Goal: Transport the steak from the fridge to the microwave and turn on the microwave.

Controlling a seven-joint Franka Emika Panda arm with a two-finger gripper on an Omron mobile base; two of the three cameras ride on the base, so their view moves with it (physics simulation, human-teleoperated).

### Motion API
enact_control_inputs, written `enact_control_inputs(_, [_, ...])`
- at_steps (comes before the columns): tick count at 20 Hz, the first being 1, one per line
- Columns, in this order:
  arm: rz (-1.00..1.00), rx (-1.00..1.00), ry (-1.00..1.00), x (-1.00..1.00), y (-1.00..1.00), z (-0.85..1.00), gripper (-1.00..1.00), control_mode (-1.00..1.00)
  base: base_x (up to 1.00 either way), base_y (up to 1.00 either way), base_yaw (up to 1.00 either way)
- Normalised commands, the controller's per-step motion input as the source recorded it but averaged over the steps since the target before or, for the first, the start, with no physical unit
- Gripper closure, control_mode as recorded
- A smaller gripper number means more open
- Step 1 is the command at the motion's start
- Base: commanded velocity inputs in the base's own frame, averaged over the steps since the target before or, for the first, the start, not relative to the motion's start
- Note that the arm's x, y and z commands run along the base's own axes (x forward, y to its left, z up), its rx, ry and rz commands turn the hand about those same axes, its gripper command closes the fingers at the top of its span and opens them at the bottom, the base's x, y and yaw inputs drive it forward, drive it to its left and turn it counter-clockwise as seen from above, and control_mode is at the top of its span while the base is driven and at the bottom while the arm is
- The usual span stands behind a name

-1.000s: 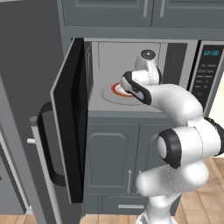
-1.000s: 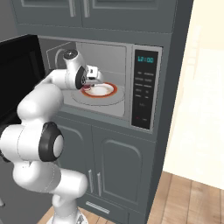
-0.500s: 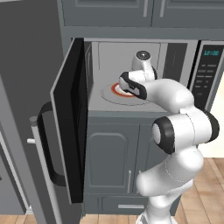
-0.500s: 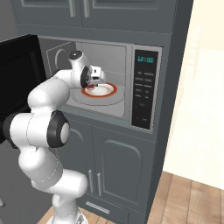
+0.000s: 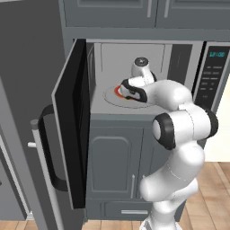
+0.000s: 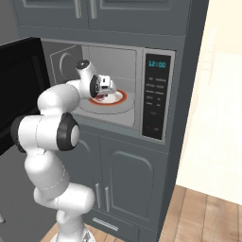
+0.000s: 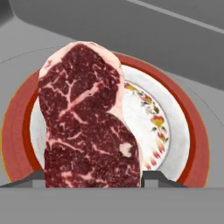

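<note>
The flat dark red slab of marbled steak (image 7: pixel 85 120) with its pale fat rim stands between the two small dark finger tips of the gripper (image 7: pixel 94 180), which are pinched against its lower edge, one tip (image 7: pixel 27 180) showing at each side of the meat. It hangs just above a round white plate (image 7: pixel 173 131) with a broad red rim and a small flowered pattern; whether the meat touches the plate cannot be told. The plate lies on the round grey turntable (image 6: pixel 120 108) inside the built-in silver-framed microwave (image 6: pixel 132 52). In the right base view the gripper (image 6: pixel 102 90) sits inside the cavity over the red-rimmed plate (image 6: pixel 119 96), a sliver of dark meat (image 6: pixel 99 97) under it. The microwave's black door (image 5: pixel 74 121) stands swung wide to the left, its curved black handle (image 5: pixel 48 152) facing outward. The dark button panel with a blue digital clock (image 6: pixel 156 97) is to the right of the cavity. Grey cabinet doors (image 5: pixel 117 166) sit below the microwave, and a light wood floor (image 6: pixel 208 212) lies to the right
</note>
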Motion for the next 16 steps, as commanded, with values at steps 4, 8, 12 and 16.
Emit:
enact_control_inputs(4, [0.00, 0.00, 0.00, 0.23, -0.11, -0.17, 1.00, -1.00, 0.00, 0.00, 0.00])
enact_control_inputs(8, [0.00, 0.00, 0.00, 0.20, -0.14, -0.07, 1.00, -1.00, 0.00, 0.00, 0.00])
enact_control_inputs(12, [0.00, 0.00, 0.00, 0.09, -0.10, 0.00, 1.00, -1.00, 0.00, 0.00, 0.00])
enact_control_inputs(16, [0.00, 0.00, 0.00, 0.04, 0.00, 0.00, -1.00, -1.00, 0.00, 0.00, 0.00])
